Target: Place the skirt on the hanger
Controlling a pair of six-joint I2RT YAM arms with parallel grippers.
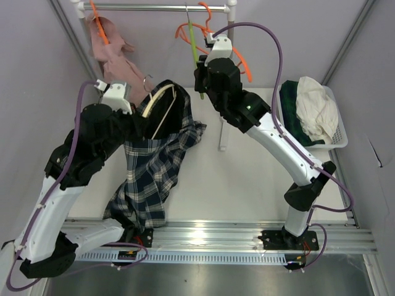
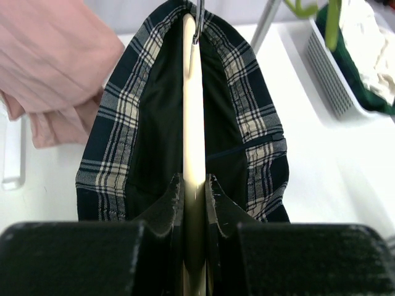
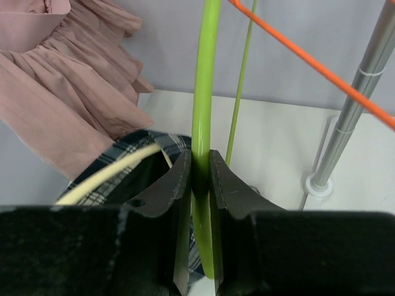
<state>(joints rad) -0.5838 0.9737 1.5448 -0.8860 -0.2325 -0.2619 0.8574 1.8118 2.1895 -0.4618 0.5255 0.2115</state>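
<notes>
- Blue and white checks cover the skirt [image 1: 151, 179]. Its lower end lies flat on the white table [image 1: 247, 179], close to the near edge by the left arm.
- From there the skirt runs up and away, and its top end is lifted off the table.
- The top end, the waist, is wrapped around a cream hanger [image 2: 193, 92]. The wrist view shows the hanger inside the open waist, with checked cloth on both sides of it.
- The left gripper [image 2: 194, 182] holds this hanger. Its jaws pinch the cream bar from both sides, and the bar fills the thin gap between them.
- A small metal hook [image 2: 199, 18] sticks out from the middle of the cream hanger. It is not on anything.
- The right gripper [image 3: 199, 161] is a bit farther back and to the right. Its jaws pinch the thick bar of a green hanger [image 3: 205, 74], which stands almost straight up.
- An orange hanger [image 3: 308, 61] crosses just beside the green one.
- On the right side of the table sits a white basket [image 1: 338, 126] with a white cloth [image 1: 315, 102] and a dark green cloth [image 1: 291, 114] in it.
- A pink dress [image 1: 114, 52] hangs at the back left, just behind the skirt's waist.
- Farthest away is a silver rail [image 1: 154, 7]. The pink dress and the orange hanger hang from it.
</notes>
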